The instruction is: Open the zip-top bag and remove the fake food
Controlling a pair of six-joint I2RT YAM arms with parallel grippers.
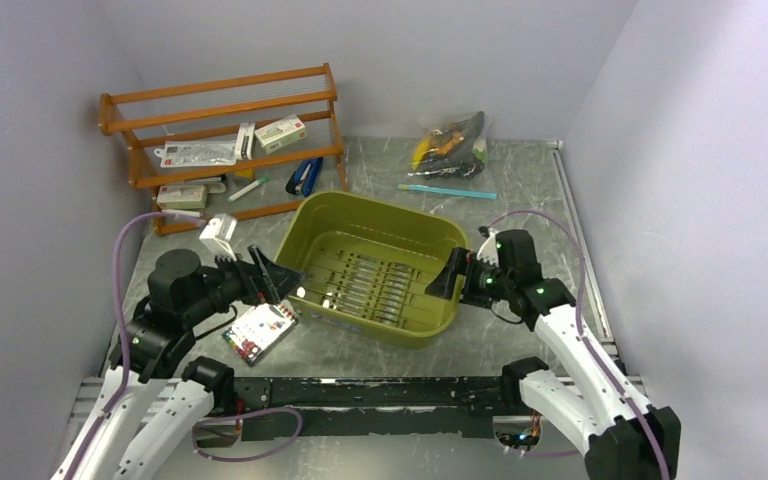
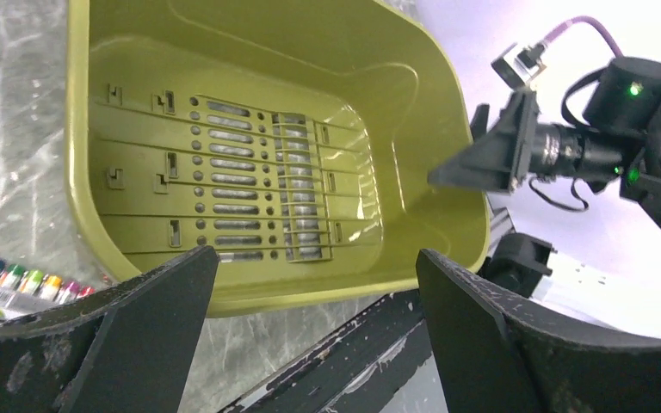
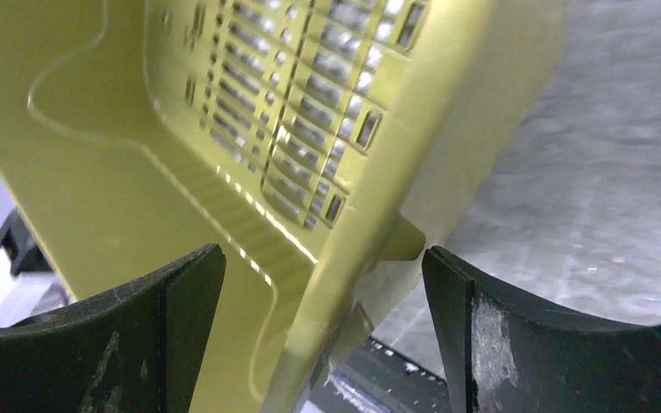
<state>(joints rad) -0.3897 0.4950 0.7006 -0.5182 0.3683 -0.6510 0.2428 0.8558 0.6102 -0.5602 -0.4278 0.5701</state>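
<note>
Zip-top bag is lying beyond the far-right corner of the green tub in the top view, with the fake food bunched inside and nothing gripping it. Its teal zip strip is running left-right on the side facing the tub. Both arms are sitting at the tub instead: left gripper at the left rim, right gripper at the right wall. My read is that the right arm is nearer, with the bag lying ahead of it, past the tub. Left wrist view: jaws are standing wide apart and empty, looking into the bare tub, with a marker pack just outside the near-left corner. Right wrist view: fingers are straddling the tub's right wall with a gap showing on both sides, so they are open and not clamping. The bag is not showing in either wrist view.
</note>
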